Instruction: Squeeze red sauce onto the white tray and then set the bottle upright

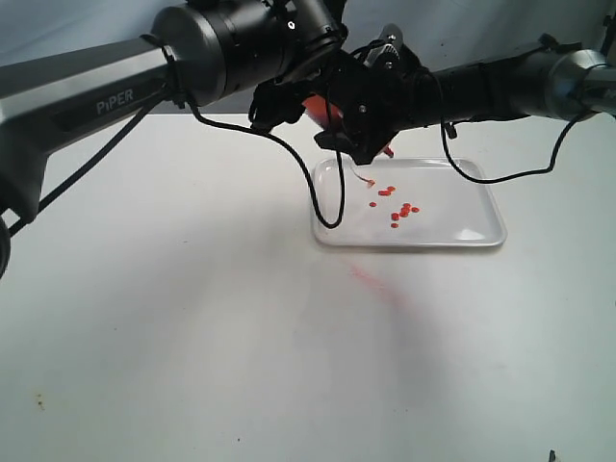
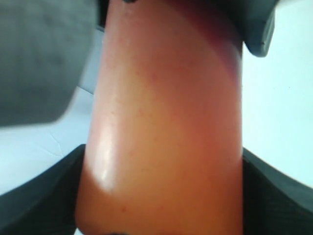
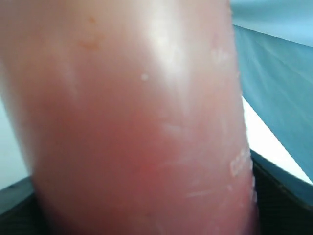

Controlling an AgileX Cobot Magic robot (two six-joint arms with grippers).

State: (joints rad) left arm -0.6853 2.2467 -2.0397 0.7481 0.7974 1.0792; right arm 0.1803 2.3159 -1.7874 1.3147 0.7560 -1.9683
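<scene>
Left claw is clamped on the bottle, with its grey fingers against either flank of the orange barrel. Opposite it, the right claw straddles the same bottle. Its wrist view is filled by the barrel, and those jaws press the plastic.

Both claws have the bottle in the air between them, its long axis slanted. The darker red end sits higher, on the left claw's side. The red nozzle is lower, on the right claw's side, and points down. Most of the barrel is hidden behind the black claw bodies in the exterior view.

Directly beneath the claws lies one corner of the white tray, which stretches away under the right arm. Red sauce dots the tray just below the nozzle in about nine small drops; some touch, so the count is rough.

One black cable loops down from the left claw across the tray's edge. Below the tray, further from the claws, one faint pink smear marks the white worktop. Behind the arms hangs a pale blue-grey backdrop.

Counted: one bottle, one tray, two arms, two claws.
</scene>
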